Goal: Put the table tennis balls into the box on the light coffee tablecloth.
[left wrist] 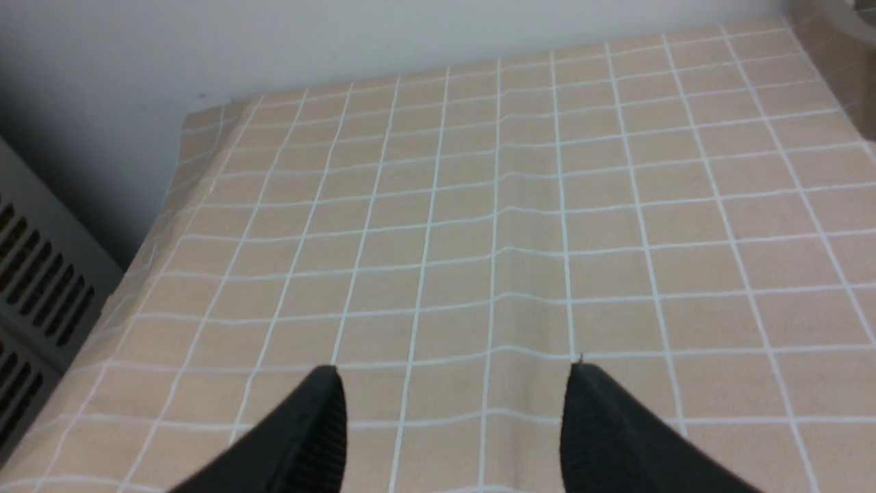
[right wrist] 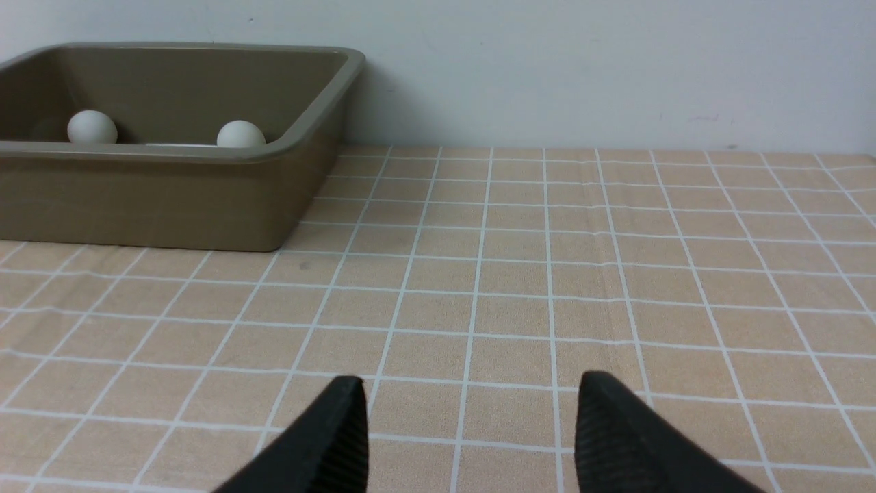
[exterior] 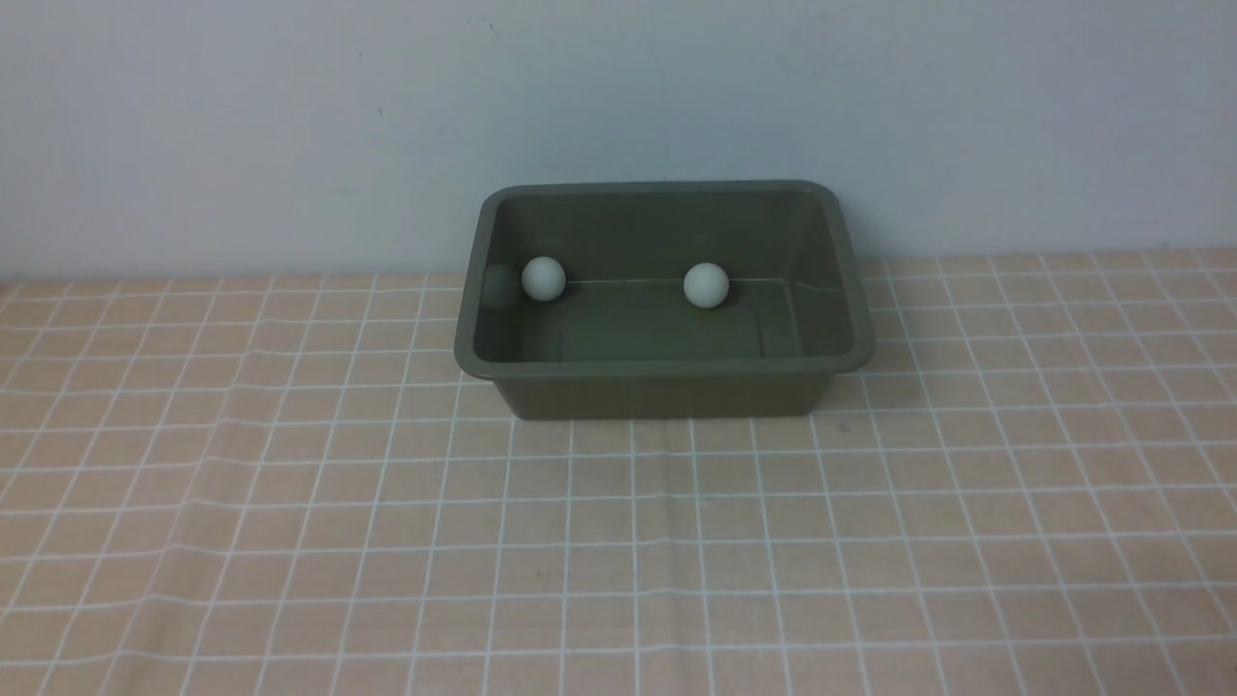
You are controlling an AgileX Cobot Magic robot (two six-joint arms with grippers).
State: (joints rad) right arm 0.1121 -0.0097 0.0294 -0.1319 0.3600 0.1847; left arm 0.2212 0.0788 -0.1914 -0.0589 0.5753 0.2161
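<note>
Nearest to the robot, the left end effector (left wrist: 452, 411) stood with its jaws apart over bare cloth and held nothing. The right end effector (right wrist: 469, 424) was the same: parted jaws, nothing between them. Neither arm showed in the front view.

The light coffee tablecloth (exterior: 618, 541) covered the worktop, slightly creased, and no ball lay on it in any view. Toward the far edge, close to the wall (exterior: 290, 116), stood the box (exterior: 667, 391). Inside it 2 table tennis balls rested along the far wall: one (exterior: 543, 278) near the far-left corner, the other (exterior: 705, 285) about the middle.

I judged the task nearly finished or finished. If a further ball remained, it was out of sight, so the sensible step was to search before reaching. Nothing blocked the way to the box. A grey vented panel (left wrist: 41, 301) stood beside the cloth's left edge.
</note>
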